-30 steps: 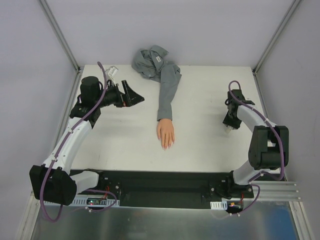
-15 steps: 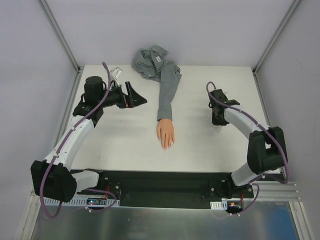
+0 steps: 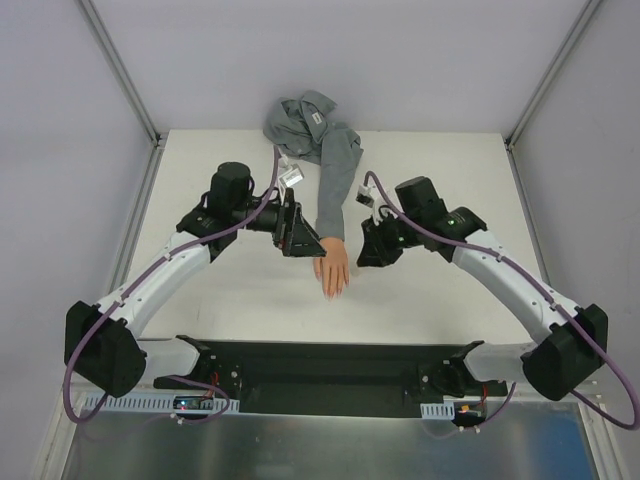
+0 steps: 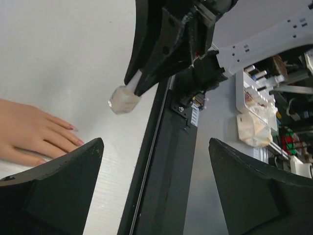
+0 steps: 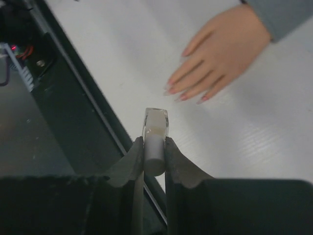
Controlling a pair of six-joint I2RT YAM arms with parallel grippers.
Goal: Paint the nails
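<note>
Just right of the mannequin hand [image 3: 332, 266], over the middle of the table [image 3: 230, 290]: right gripper [image 3: 372, 250], clenched on a small clear bottle [image 5: 156, 123]. Pinched by the white cap [image 5: 154, 157], glass body poking out past the fingertips [image 5: 133, 161] and angled down toward the table. Well clear of the surface.

Across from it, on the hand's left side: left gripper [image 3: 300, 240], jaws spread wide, nothing between them. Hanging close beside the wrist end of the hand and looking straight across at the bottle.

Between the two grippers, flat on the table, palm down: that peach-coloured hand, its own fingers [image 3: 333, 284] pointing toward the near edge. At their tips, the nails [image 5: 182, 97]. Tiny, pinkish in the right wrist view, too small to tell more. Bottle near those tips, yet apart from them.

Behind the hand, a grey sleeve [image 3: 336, 190] running toward the far edge and ending in a bunched grey shirt [image 3: 300, 118] at the middle of that edge.

Along the near edge, a black rail [image 3: 320, 365], both arm bases mounted by it.
</note>
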